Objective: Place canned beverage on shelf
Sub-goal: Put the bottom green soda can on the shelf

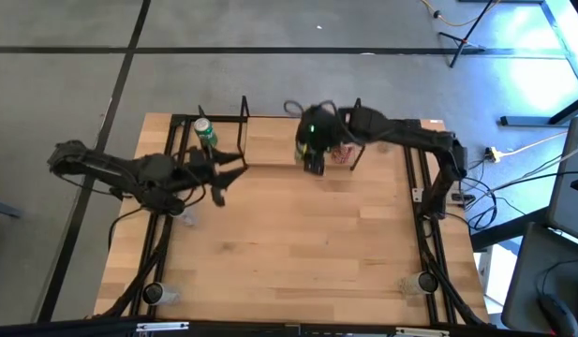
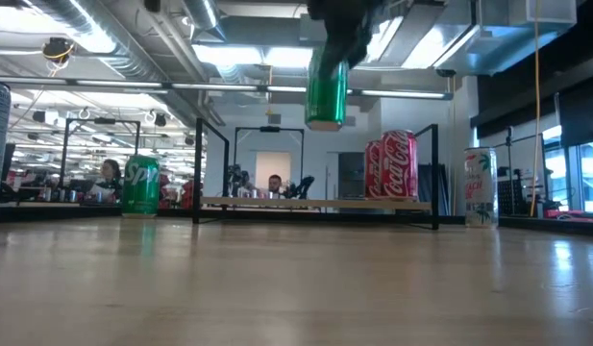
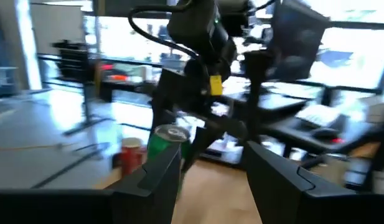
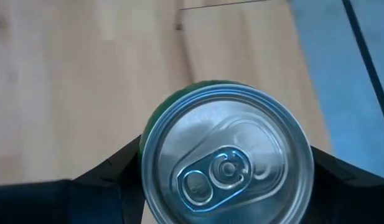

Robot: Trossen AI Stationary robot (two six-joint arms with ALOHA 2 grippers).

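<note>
Several cans show in the low view: one green can [image 2: 326, 93] lifted clear of the desk [image 2: 296, 288] in the right pincer [image 2: 339, 43], one green can [image 2: 140, 185] standing on the desk just beyond the shelf's left frame, two red cans [image 2: 393, 164] standing on the shelf's right part, and one pale can [image 2: 480, 187] standing just beyond the shelf's right frame. The right pincer [image 4: 226, 180] pinches the lifted green can [image 4: 227, 155] by its sides, upright with its silver top facing the wrist camera, over the shelf's middle in the high view. The left pincer [image 1: 216, 180] hangs near the shelf's left end with its two fingers [image 3: 151, 180] spread and nothing between them.
</note>
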